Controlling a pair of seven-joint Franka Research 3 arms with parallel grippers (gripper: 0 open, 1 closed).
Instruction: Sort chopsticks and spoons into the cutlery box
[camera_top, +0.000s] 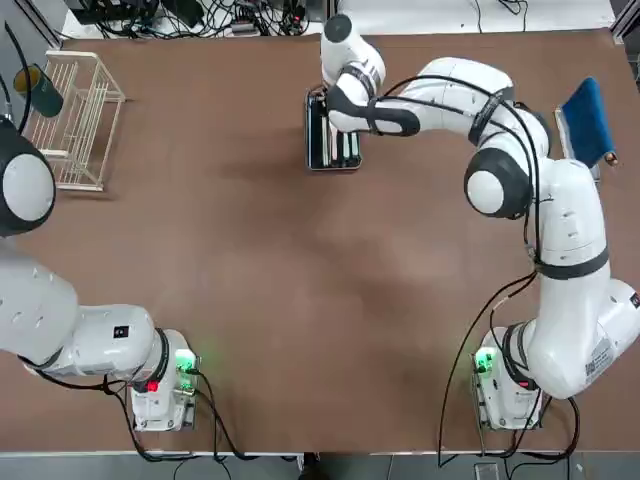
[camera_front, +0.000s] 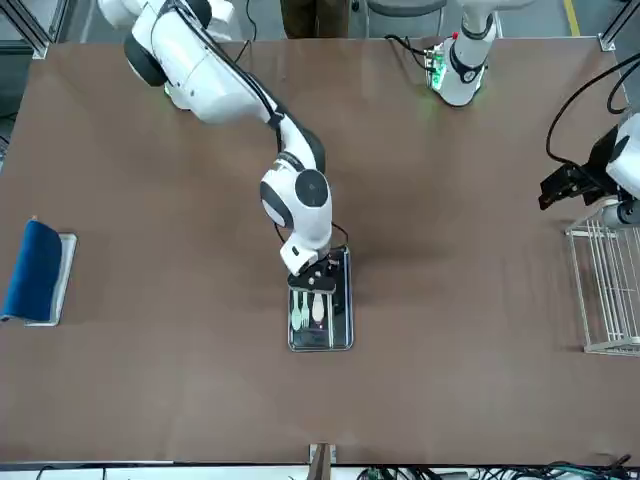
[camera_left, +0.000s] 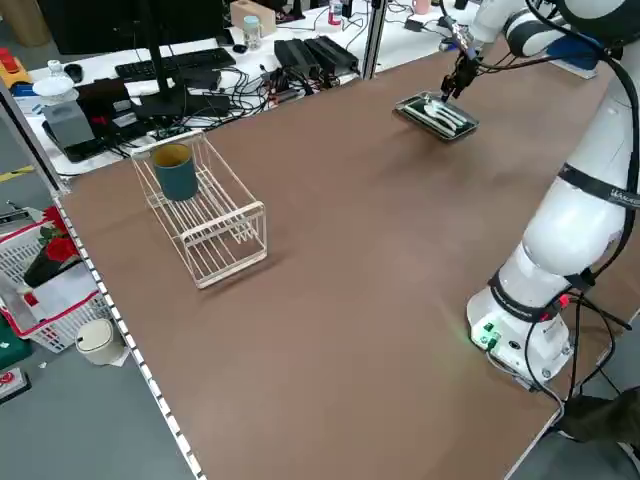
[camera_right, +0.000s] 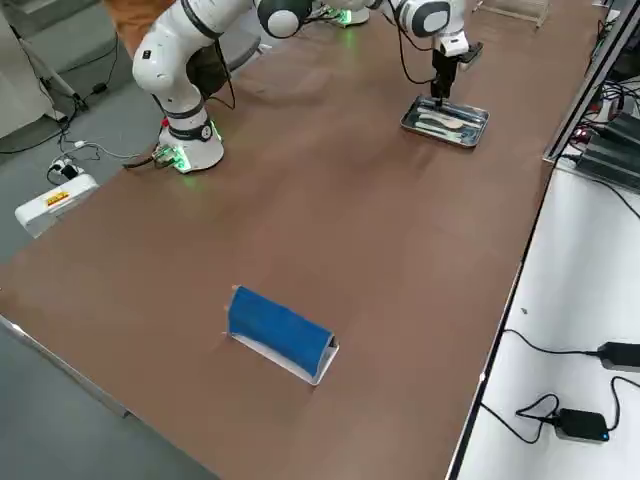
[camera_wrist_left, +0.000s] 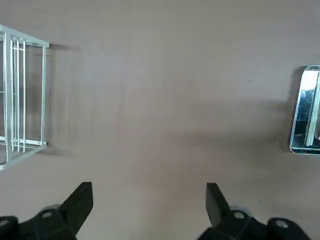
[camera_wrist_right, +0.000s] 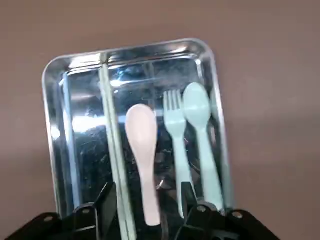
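Note:
The cutlery box (camera_wrist_right: 52, 100) is a shiny metal tray at the far middle of the table (camera_top: 318, 140). In it lie a pale pinkish spoon (camera_wrist_right: 142, 135), a pale green spoon (camera_wrist_right: 197, 107) and a pale green fork (camera_wrist_right: 175, 120). A slim pale line, the chopsticks (camera_wrist_right: 112, 150), runs along one compartment. My right gripper (camera_wrist_right: 147, 200) hangs just over the box's near end (camera_front: 315, 283), open, its fingers either side of the pinkish spoon's handle without touching it. My left gripper (camera_wrist_left: 149, 200) is open and holds nothing, far off at the table's left side (camera_front: 570, 185).
A white wire rack (camera_top: 75, 120) with a teal cup (camera_left: 176, 170) in it stands at the far left. A blue-topped holder (camera_top: 585, 120) sits at the far right edge. Bare brown tabletop lies between the arms.

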